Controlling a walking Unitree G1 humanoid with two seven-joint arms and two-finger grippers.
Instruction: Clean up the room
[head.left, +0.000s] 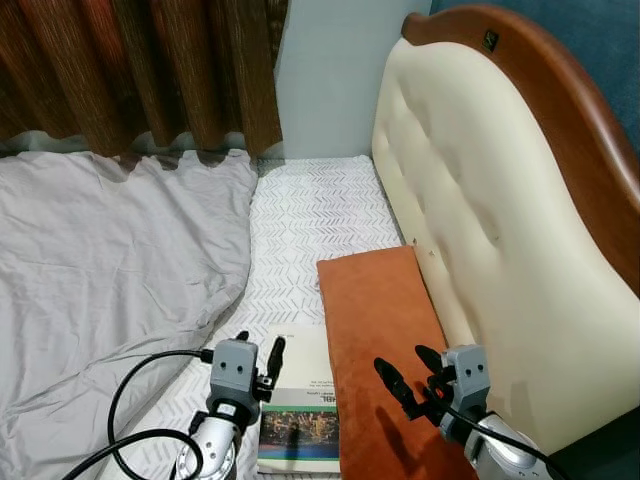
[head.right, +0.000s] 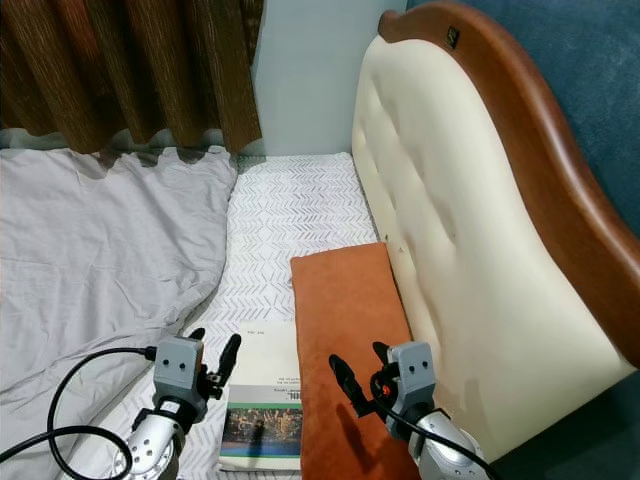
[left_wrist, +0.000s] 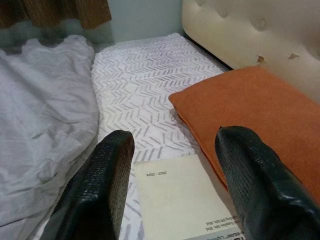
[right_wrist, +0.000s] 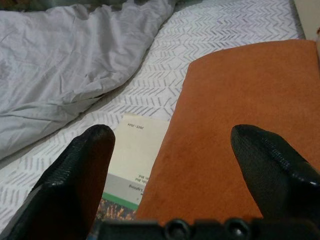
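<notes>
Left claw (head.left: 258, 349) wide above book (head.left: 300, 400); right claw (head.left: 407, 368) wide over orange pillow (head.left: 385, 330).

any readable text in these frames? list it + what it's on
"2023 - 2024": small print on the pale cover of the book, in both wrist views; digits are soft, so this is my best reading.
Further lines on the cover, by the photo strip: too blurred to read.
Small dark plate on the headboard: too small to read.
No other text.

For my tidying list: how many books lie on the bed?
1. The book lies on the patterned mattress, beside the orange cushion, before the left gripper. Others may hide under the grey blanket.
</notes>
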